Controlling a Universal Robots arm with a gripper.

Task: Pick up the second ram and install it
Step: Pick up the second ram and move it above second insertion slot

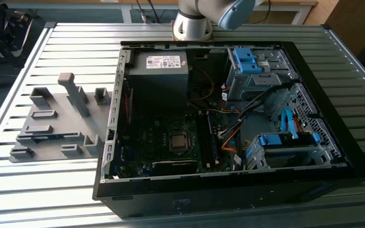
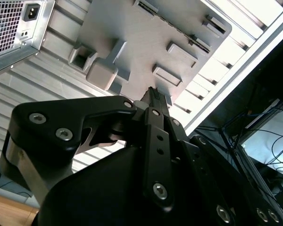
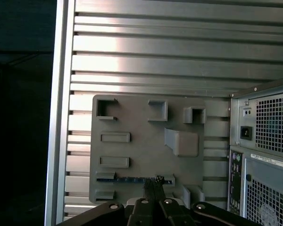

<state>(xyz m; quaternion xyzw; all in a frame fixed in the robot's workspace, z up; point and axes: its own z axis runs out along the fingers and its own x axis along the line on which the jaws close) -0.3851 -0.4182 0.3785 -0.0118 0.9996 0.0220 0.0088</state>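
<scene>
Approach to the second ram. It shows as a thin blue-green strip seated in a long slot of the grey tray, among the tray's posts. The tray rests on the slatted table, just beside the open case on the exterior view's left.

In the first wrist view the hand hangs well above the tray, apart from everything. Its fingers are drawn together and carry nothing. The tip lines up with the strip, somewhat toward the end nearer the case.

Judged from these views, the pick-up has not begun, and the motherboard slots wait inside the case.

A good grasp probably calls for:
- spreading the fingers before any descent;
- centring them over the strip's middle (a long board held near one end tends to tip);
- closing across the thin faces rather than along the length;
- coming straight down, so the fingers clear the neighbouring posts and the slot walls.
</scene>
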